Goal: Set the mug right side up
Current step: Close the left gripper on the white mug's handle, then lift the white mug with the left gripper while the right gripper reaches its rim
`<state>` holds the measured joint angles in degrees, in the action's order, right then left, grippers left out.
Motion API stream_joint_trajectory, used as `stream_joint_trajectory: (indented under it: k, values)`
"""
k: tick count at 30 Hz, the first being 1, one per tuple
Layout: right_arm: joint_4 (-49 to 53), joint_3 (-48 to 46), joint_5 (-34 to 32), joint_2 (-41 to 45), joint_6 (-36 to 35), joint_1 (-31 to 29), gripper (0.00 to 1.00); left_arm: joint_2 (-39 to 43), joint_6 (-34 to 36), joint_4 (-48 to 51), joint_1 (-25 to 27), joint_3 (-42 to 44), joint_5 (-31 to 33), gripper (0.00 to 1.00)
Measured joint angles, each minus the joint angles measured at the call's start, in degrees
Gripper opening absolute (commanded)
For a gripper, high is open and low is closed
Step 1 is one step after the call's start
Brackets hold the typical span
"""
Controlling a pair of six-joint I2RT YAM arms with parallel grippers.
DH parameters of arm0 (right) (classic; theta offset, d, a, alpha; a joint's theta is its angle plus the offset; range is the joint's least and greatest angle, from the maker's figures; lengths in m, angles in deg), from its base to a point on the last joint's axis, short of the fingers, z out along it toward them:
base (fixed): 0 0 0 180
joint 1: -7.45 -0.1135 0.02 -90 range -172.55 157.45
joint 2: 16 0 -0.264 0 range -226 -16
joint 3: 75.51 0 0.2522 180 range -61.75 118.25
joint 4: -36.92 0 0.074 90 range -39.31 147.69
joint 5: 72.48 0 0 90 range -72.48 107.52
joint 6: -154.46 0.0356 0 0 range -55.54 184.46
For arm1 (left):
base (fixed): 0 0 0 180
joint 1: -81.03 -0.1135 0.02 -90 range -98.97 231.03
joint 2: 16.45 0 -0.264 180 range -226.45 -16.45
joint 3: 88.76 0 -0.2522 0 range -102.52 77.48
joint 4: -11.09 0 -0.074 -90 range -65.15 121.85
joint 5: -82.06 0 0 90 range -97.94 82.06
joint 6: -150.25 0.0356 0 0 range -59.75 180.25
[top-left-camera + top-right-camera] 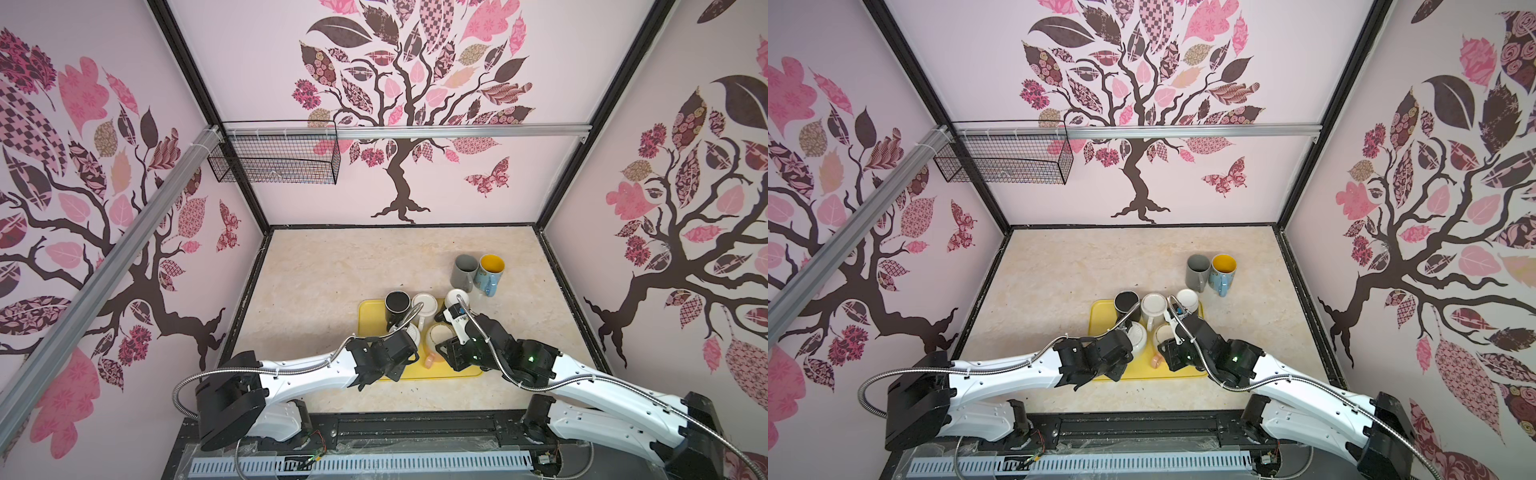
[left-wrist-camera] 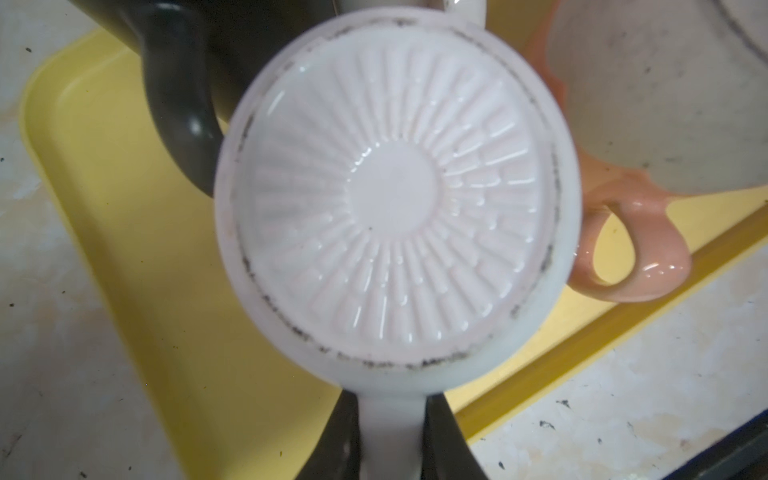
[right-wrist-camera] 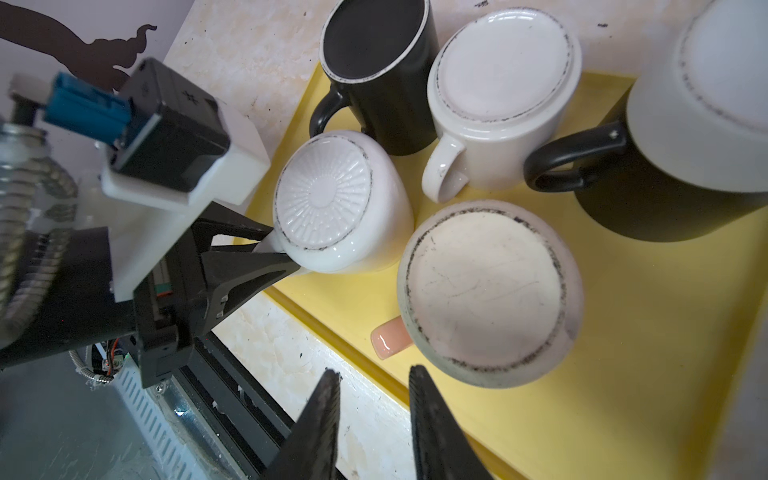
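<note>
A white mug (image 2: pixel 395 199) with a ribbed base stands upside down on the yellow tray (image 2: pixel 145 249), near the tray's front left. My left gripper (image 2: pixel 392 415) is shut on its handle, one black finger on each side. The right wrist view shows the same mug (image 3: pixel 328 199), base up, with the left gripper (image 3: pixel 276 249) clamped at its side. My right gripper (image 3: pixel 374 378) hangs open over the tray's front edge, with nothing between its fingers. It sits just short of a grey upside-down mug with a pink handle (image 3: pixel 486 291).
Several mugs crowd the tray (image 1: pixel 457 372), all base up: a black one (image 3: pixel 374 41), a white one (image 3: pixel 503 66), a black one with a white base (image 3: pixel 706 104). Behind the tray, a grey mug (image 1: pixel 465 270) and a blue mug (image 1: pixel 490 272) stand upright on the table.
</note>
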<state>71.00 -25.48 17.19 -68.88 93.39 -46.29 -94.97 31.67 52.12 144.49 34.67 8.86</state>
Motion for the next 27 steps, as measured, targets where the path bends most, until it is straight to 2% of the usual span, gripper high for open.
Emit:
stream_joint_trajectory:
  k: [2,3,8,13,17,21,27]
  values:
    - [0.0,0.0,0.0,0.0,0.0,0.0,0.32,-0.2,0.1,-0.2,-0.1,-0.2,0.1,0.08]
    - [0.0,0.0,0.0,0.0,0.0,0.0,0.32,-0.3,0.1,-0.2,-0.1,-0.3,0.1,0.0]
    - [-0.1,0.0,0.4,0.1,0.3,0.0,0.32,-0.3,0.1,1.8,0.9,-0.9,2.1,0.0]
    - [-1.4,0.0,2.1,0.1,0.8,0.0,0.32,1.7,0.1,7.0,4.4,-1.9,5.4,0.0]
    - [-2.6,0.0,3.4,0.3,1.0,0.0,0.32,7.7,0.1,12.2,6.6,-2.5,6.1,0.0]
    - [-3.2,0.0,3.4,2.6,1.1,0.0,0.32,15.7,-0.4,15.5,6.7,-3.7,7.4,0.0]
    - [-6.6,0.0,3.3,5.1,1.6,0.0,0.32,28.6,-1.7,15.4,6.6,-4.0,9.1,0.0]
